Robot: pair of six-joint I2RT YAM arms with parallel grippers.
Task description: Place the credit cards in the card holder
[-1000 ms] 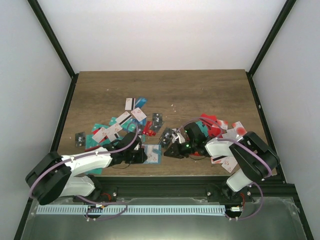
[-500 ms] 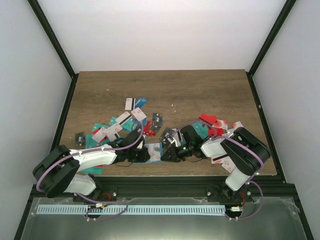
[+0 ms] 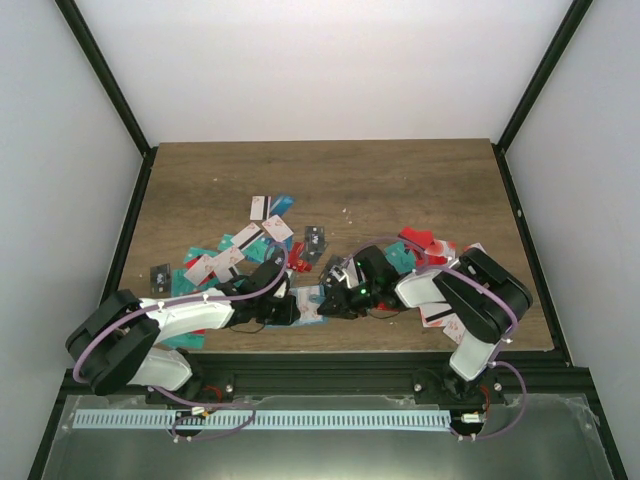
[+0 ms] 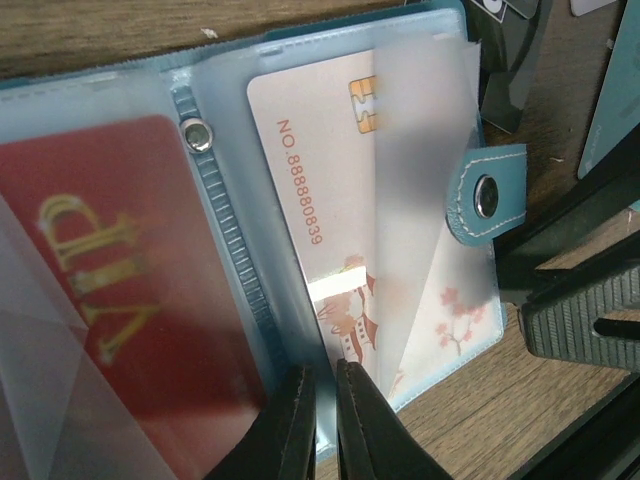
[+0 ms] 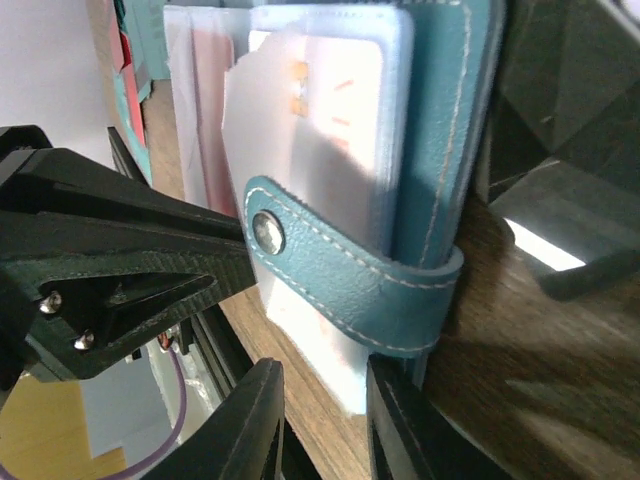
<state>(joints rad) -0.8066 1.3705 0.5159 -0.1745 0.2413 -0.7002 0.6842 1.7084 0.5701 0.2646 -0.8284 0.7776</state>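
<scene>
Pinching card holder (image 4: pixel 222 235) edge w/ L jaws, R jaws narrowly apart by clasp (image 5: pixel 266 232), credit cards (image 3: pixel 240 250) strewn around

card holder (image 5: pixel 440 120): dull teal-blue cover, pale stitching, frosted clear sleeves. clasp tab (image 4: pixel 487 195): teal, white stitching, silver snap. red card (image 4: pixel 110 280): gold "vip" lettering. white card (image 4: pixel 320 150): red digits, gold chip, pink blossom print. loose credit cards (image 3: pixel 265 232): red, teal, white, black, some with dark stripe. table (image 3: pixel 400 180): brown wood grain.
</scene>
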